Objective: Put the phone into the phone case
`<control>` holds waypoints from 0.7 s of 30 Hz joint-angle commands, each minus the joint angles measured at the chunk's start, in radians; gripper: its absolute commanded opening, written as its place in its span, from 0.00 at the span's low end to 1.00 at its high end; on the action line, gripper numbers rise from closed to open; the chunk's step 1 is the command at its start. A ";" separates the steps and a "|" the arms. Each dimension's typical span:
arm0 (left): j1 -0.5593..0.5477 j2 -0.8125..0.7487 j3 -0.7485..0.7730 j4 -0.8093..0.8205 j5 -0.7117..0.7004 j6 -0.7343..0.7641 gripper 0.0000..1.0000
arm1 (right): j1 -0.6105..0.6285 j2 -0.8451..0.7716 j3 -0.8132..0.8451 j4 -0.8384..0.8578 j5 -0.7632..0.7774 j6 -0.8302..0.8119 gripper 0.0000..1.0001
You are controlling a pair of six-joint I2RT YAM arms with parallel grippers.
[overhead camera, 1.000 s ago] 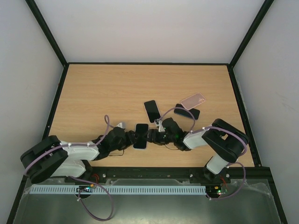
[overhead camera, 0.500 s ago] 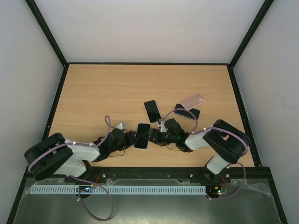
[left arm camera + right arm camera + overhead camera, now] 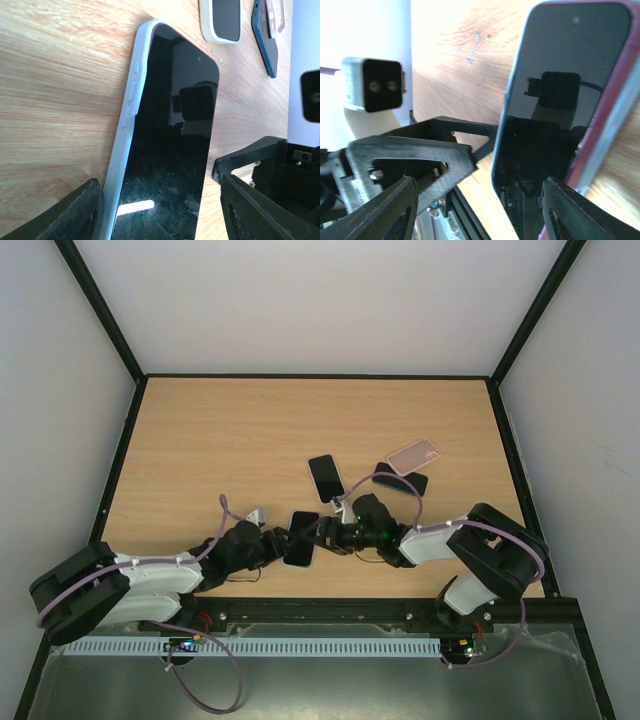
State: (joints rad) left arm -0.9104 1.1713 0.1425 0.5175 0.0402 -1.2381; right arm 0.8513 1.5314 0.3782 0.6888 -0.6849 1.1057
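Note:
The phone lies screen up near the table's front edge, between my two grippers. It sits in a pale phone case whose pink-lined rim shows along one long side. My left gripper comes in from the left, and its open jaws straddle the phone's near end. One finger is against the case's side, the other stands apart from it. My right gripper faces it from the right, open, with one finger over the phone's edge.
A second black-screened phone in a white case lies just behind. Further right, a dark blue phone lies under a clear pink case. The table's black front rail runs close in front of both grippers.
My left gripper has barely moved. The phone has slid slightly toward the front edge, and the right gripper has followed it a little to the left.

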 commanded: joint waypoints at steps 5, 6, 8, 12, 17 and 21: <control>-0.009 -0.026 -0.049 0.009 0.031 -0.018 0.59 | 0.008 -0.049 0.002 0.101 0.013 0.061 0.66; -0.009 -0.029 -0.048 -0.006 0.027 -0.026 0.57 | 0.008 -0.063 0.000 0.066 0.038 0.052 0.67; -0.009 -0.033 -0.048 -0.013 0.032 -0.032 0.55 | 0.007 -0.101 -0.005 -0.038 0.115 0.022 0.67; -0.010 0.000 -0.049 0.061 0.110 -0.038 0.56 | 0.007 -0.164 0.011 -0.236 0.243 -0.063 0.68; -0.055 0.094 -0.006 0.129 0.131 -0.044 0.56 | 0.008 -0.150 0.004 -0.254 0.301 -0.072 0.70; -0.067 0.152 -0.028 0.246 0.125 -0.089 0.53 | 0.006 -0.107 0.008 -0.247 0.319 -0.079 0.70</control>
State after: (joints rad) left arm -0.9623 1.2751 0.1261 0.6594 0.1444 -1.2839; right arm 0.8532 1.3914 0.3794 0.4744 -0.4278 1.0550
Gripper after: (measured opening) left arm 0.535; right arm 0.696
